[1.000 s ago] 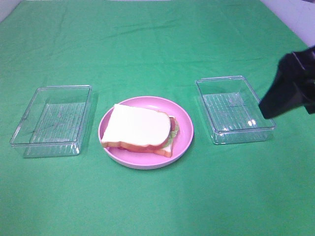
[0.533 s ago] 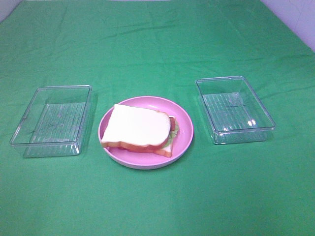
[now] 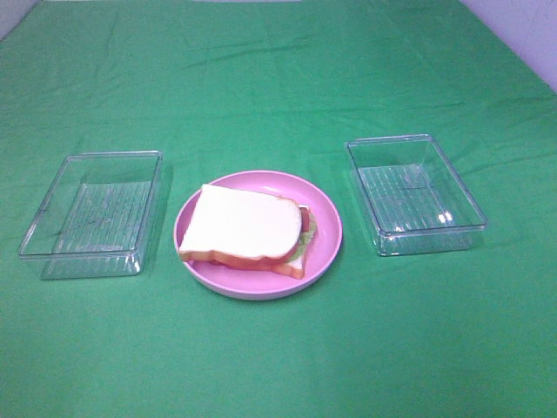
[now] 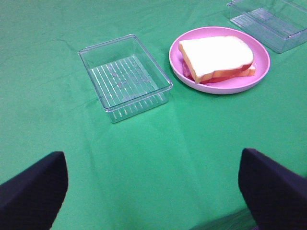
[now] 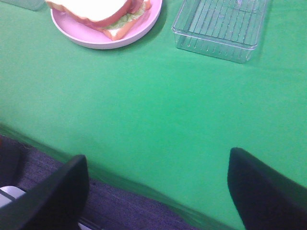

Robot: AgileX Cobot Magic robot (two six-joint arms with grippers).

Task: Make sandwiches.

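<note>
Green cloth [image 3: 278, 78] (lightly creased) covers table; pale wall [image 3: 522, 26] behind; dark floor [image 5: 120, 211] below.

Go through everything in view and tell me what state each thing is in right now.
sandwich: stacked, white bread on top, lying on the plate
pink plate: upright on the cloth, holding the sandwich
left tray: lidless, empty
right tray: lidless, empty
left gripper: open, holding nothing
right gripper: open, holding nothing
</note>
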